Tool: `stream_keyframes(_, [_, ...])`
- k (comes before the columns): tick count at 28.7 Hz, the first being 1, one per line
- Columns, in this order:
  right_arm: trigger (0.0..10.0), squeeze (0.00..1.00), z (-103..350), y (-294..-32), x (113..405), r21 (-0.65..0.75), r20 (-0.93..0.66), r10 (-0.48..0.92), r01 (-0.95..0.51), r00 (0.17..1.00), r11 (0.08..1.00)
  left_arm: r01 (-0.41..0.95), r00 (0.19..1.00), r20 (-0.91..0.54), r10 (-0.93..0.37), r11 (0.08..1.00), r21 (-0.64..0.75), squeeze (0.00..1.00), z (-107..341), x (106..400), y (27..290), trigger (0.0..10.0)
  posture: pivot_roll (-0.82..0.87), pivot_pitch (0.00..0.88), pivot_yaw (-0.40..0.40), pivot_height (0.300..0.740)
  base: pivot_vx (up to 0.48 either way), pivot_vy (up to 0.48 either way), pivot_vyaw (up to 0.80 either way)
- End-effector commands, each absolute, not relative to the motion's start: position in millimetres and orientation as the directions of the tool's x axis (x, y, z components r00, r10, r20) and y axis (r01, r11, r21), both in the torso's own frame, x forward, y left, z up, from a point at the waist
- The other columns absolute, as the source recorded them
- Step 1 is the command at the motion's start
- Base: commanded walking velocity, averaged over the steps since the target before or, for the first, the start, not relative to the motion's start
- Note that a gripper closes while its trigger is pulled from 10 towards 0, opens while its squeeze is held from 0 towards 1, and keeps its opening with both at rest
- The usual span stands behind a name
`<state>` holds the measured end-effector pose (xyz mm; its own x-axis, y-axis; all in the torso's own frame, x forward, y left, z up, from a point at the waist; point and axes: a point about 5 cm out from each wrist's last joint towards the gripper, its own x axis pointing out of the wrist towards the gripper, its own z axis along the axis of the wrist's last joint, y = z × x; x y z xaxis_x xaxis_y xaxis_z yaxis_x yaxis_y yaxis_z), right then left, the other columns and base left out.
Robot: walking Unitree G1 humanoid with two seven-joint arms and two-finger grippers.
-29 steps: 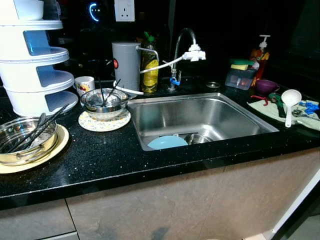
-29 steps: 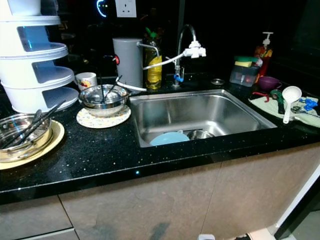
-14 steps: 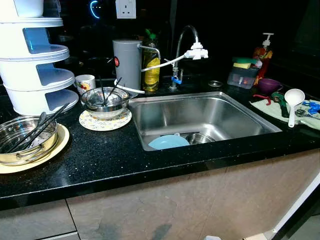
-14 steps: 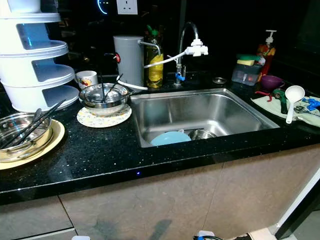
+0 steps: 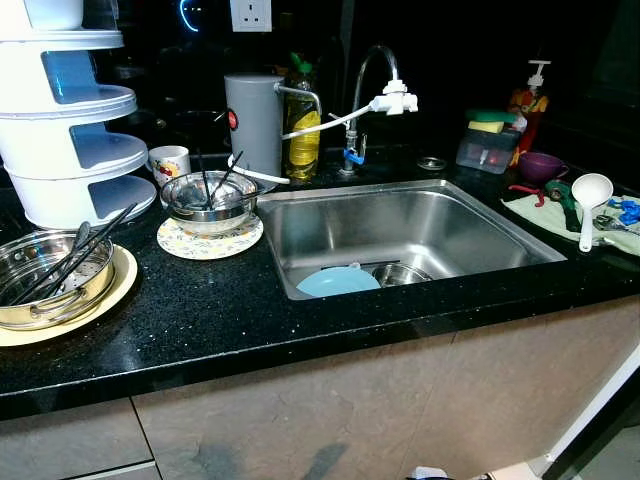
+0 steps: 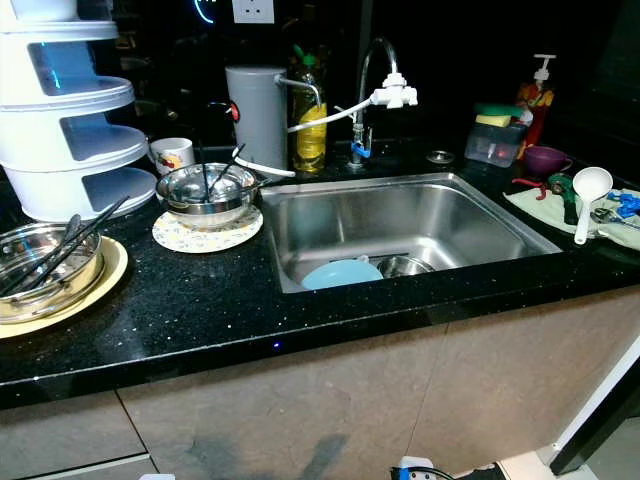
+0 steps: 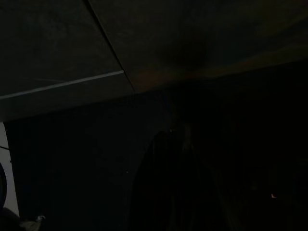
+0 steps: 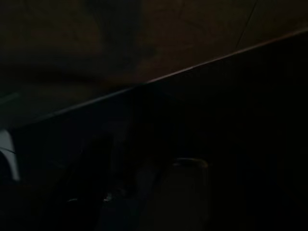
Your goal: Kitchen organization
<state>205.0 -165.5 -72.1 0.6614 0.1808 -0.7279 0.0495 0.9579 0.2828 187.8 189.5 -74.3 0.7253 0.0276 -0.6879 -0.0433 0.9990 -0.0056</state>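
Both wrist views were too dark for me to tell either gripper's state. A light blue plate (image 5: 337, 282) lay in the sink (image 5: 420, 228). 2 steel bowls (image 5: 208, 200) (image 5: 45, 283) on the black counter (image 5: 220, 300) each held dark utensils.

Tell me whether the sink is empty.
Not empty: the sink holds a light blue dish by the near wall, a metal bowl beside it.

Black countertop (image 5: 230, 310): yellow plate (image 5: 112, 292), floral mat (image 5: 210, 243).
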Motion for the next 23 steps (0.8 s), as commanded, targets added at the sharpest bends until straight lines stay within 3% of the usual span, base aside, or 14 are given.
stream_keyframes(1, [10.0, 0.0, -72.1, -165.4, 205.0, 0.324, -0.722, 0.176, 0.103, 0.67, 0.94, -0.009, 0.722, -0.691, 0.019, 1.0, 0.018, 0.0, -75.5, 184.0, 190.3, 10.0, 0.06, 0.119, -0.051, 0.74, 0.0, 0.0, 0.0])
stream_keyframes(6, [10.0, 0.0, -71.3, -168.0, 206.3, 0.302, -0.721, 0.151, 0.111, 0.676, 0.947, 0.031, 0.725, -0.688, 0.018, 0.998, 0.059, 0.0, -76.0, 181.2, 191.3, 10.0, 0.05, 0.124, -0.05, 0.74, 0.0, 0.0, 0.0])
stream_keyframes(17, [10.0, 0.0, -72.4, -172.8, 203.6, 0.308, -0.724, 0.144, 0.13, 0.674, 0.942, -0.146, 0.751, -0.652, 0.104, 0.989, -0.01, 0.0, -70.4, 188.6, 200.3, 10.0, 0.04, 0.121, -0.043, 0.74, 0.0, 0.0, 0.0])
stream_keyframes(19, [10.0, 0.0, -73.0, -176.6, 202.0, 0.292, -0.73, 0.126, 0.14, 0.671, 0.946, -0.267, 0.738, -0.65, 0.179, 0.963, -0.038, 0.0, -68.5, 191.7, 208.3, 10.0, 0.03, 0.116, -0.042, 0.74, 0.0, 0.0, 0.0])
stream_keyframes(23, [10.0, 0.0, -73.3, -177.9, 201.4, 0.283, -0.735, 0.12, 0.14, 0.668, 0.949, -0.291, 0.722, -0.665, 0.191, 0.956, -0.042, 0.0, -69.8, 190.9, 208.5, 10.0, 0.03, 0.116, -0.042, 0.74, 0.0, 0.0, 0.0])
